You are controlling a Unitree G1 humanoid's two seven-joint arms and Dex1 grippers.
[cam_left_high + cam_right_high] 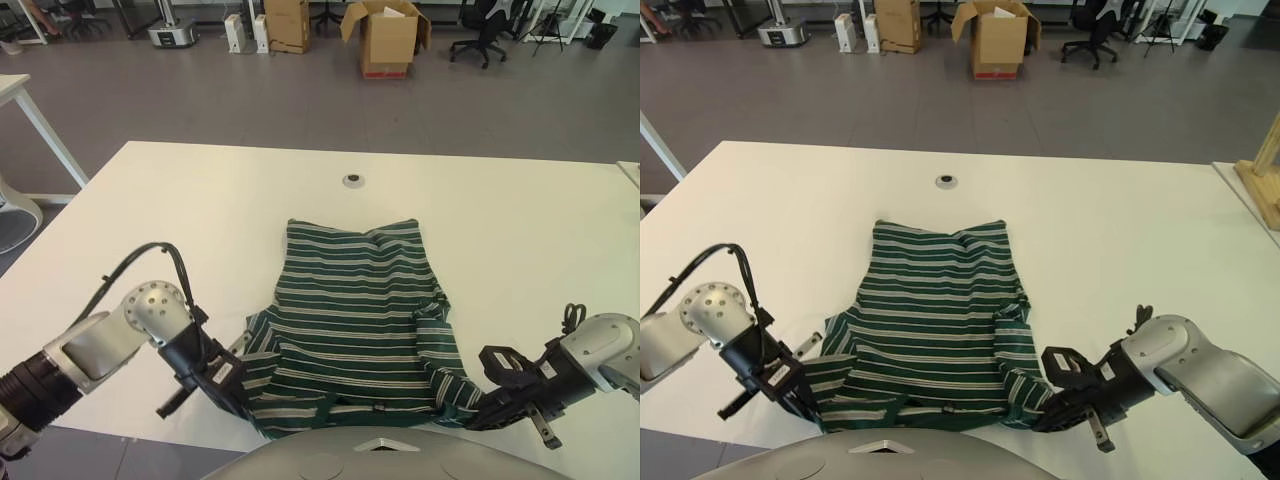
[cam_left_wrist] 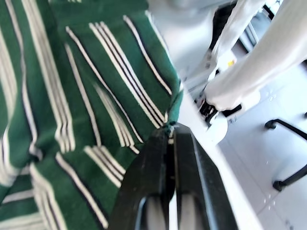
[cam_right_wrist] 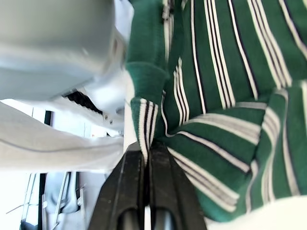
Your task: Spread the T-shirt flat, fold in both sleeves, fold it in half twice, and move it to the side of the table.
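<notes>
Spreading the T-shirt (image 1: 350, 310) well is calling for both arms drawing its near corners apart evenly, low over the table (image 1: 180, 200), so the rumpled cloth by the front edge is tightening without bunching. The left fingers (image 2: 144, 191) are pinching the near left corner, closed tight; the right fingers (image 3: 170, 191) are gripping the near right corner likewise.
</notes>
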